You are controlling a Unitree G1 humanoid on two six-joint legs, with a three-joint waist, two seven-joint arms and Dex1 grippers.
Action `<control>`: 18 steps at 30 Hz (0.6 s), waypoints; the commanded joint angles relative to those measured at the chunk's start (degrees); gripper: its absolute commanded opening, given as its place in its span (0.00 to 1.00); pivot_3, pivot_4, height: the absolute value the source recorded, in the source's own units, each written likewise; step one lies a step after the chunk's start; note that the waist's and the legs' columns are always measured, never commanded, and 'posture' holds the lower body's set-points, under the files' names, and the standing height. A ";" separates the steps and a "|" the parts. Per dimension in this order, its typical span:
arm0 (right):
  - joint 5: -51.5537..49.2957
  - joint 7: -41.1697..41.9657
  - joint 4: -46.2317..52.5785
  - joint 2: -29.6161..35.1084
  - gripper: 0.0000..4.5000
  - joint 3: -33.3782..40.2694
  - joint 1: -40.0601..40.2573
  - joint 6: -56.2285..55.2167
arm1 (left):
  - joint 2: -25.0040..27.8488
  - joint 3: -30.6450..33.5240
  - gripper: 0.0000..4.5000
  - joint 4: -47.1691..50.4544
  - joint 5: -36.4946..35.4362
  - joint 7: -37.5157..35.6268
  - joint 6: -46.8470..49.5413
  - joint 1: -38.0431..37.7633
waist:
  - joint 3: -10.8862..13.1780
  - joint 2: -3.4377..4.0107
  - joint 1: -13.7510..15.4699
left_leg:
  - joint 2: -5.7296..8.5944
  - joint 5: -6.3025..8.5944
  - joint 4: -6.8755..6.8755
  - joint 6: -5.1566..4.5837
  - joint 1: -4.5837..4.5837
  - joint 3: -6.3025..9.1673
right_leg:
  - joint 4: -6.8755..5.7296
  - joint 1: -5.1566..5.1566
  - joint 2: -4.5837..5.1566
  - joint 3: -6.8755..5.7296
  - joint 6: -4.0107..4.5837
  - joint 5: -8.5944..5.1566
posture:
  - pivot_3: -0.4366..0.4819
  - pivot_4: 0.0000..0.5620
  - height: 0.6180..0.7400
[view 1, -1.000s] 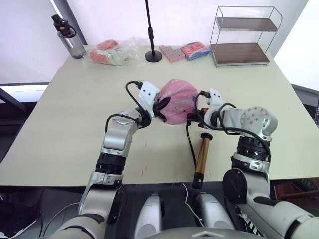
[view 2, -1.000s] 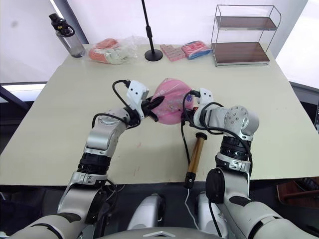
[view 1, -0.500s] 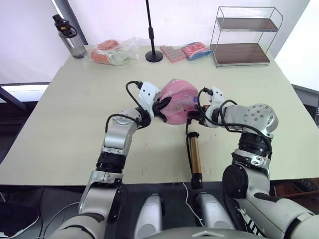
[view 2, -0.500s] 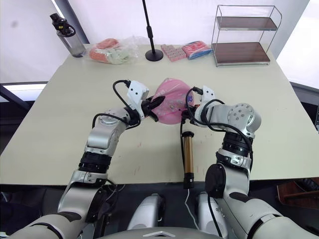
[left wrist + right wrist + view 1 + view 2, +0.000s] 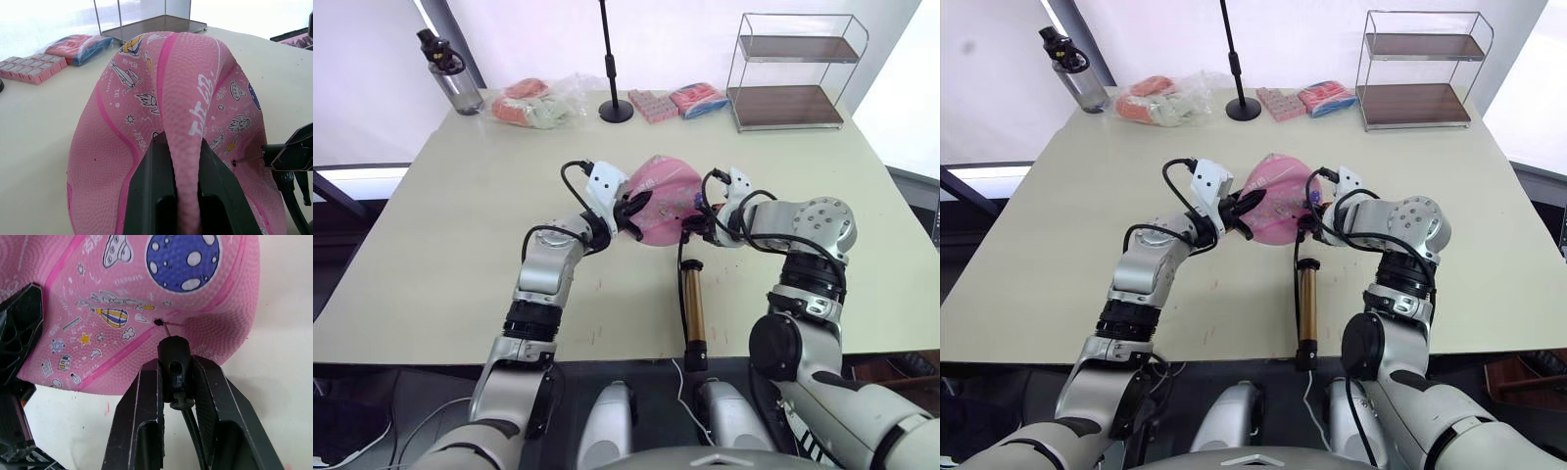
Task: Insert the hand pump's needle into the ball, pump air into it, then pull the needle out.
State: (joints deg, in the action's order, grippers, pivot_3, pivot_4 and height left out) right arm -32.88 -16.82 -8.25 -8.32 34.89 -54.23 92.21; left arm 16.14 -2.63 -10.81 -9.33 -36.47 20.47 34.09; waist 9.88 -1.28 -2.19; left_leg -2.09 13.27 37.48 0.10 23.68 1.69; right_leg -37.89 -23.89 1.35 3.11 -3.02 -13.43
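Left gripper (image 5: 182,169) jaws clamped; right gripper (image 5: 177,382) too (arms converging).

The hand pump (image 5: 691,309) swung straighter; the needle (image 5: 165,328) reached the ball (image 5: 661,199).

Colour and pattern check, as I see it from my station.

I see the ball (image 5: 146,293) in pink pebbled rubber with darker pink seam lines, white lettering, and printed stickers: a blue spotted planet, a yellow-and-blue balloon, white rockets and stars. The needle (image 5: 165,328) is bare thin metal in a black fitting. The hand pump (image 5: 692,305) is gold-bronze with black end caps and a black hose. Both the left gripper (image 5: 183,196) and the right gripper (image 5: 176,396) have black fingers. The table (image 5: 460,225) is plain pale beige.
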 commanded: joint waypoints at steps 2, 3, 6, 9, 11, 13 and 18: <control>1.46 -3.30 -0.46 -11.51 0.07 2.13 -6.03 0.28 | -1.76 -3.15 0.00 0.20 -2.39 -4.49 1.40 -1.85 | -0.01 0.01 -0.01 | 0.00 0.00 0.00 0.00 -0.01 0.00 | 0.00 0.02 0.00 0.00 0.00 0.00 | 0.48 0.27 0.93; 1.51 -3.58 -0.72 -11.55 0.07 2.39 -6.24 0.22 | -1.84 -3.01 0.00 0.24 -2.60 -4.43 1.62 -1.90 | -0.01 0.01 -0.02 | 0.00 0.00 0.00 0.00 -0.02 0.00 | 0.00 0.02 0.00 0.00 0.00 0.00 | 0.48 0.27 0.93; 1.34 -4.21 -1.43 -11.69 0.07 2.54 -6.57 -0.26 | -2.25 -2.44 0.00 0.60 -3.61 -4.24 2.46 -2.35 | -0.01 0.02 -0.02 | 0.00 0.00 0.00 0.00 -0.02 0.01 | 0.01 0.02 0.00 -0.01 0.00 0.00 | 0.48 0.27 0.93; 0.76 -4.38 -2.09 -11.72 0.07 2.22 -6.74 -0.98 | -2.20 -2.39 0.00 0.87 -4.16 -4.58 2.91 -2.81 | -0.01 0.02 -0.04 | 0.00 0.00 0.00 0.00 -0.02 0.01 | 0.02 0.03 0.00 -0.01 0.00 0.00 | 0.48 0.27 0.93; 0.49 -4.42 -2.77 -11.77 0.07 1.83 -6.77 -1.48 | -2.37 -2.07 0.00 0.81 -4.74 -4.64 3.33 -2.99 | -0.02 0.02 -0.13 | 0.00 0.00 0.00 0.00 -0.03 0.00 | 0.02 0.03 0.00 0.00 -0.01 0.00 | 0.48 0.27 0.93; 0.29 -4.40 -3.59 -11.71 0.07 1.52 -6.84 -1.87 | -2.45 -1.85 0.00 0.75 -5.15 -4.75 3.63 -3.05 | -0.02 0.03 -0.17 | -0.01 0.00 0.00 0.00 -0.03 0.01 | 0.02 0.03 -0.01 0.00 0.00 0.00 | 0.48 0.27 0.93; -0.38 -3.89 -6.09 -11.56 0.07 0.43 -6.91 -3.93 | -2.15 -2.18 0.00 0.42 -5.27 -5.15 3.61 -3.33 | -0.02 0.04 -0.26 | -0.02 0.00 -0.01 0.00 -0.04 0.01 | 0.02 0.03 -0.02 0.00 0.00 -0.01 | 0.48 0.27 0.93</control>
State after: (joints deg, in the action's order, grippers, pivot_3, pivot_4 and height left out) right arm -33.27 -20.59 -13.42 -8.62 35.96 -57.58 92.04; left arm 15.37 -0.47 -10.31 -13.15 -36.48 22.16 32.78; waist 9.85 -1.24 -2.45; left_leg -2.11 13.26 37.47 0.10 23.64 1.70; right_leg -37.87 -23.86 1.33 3.11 -3.02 -13.44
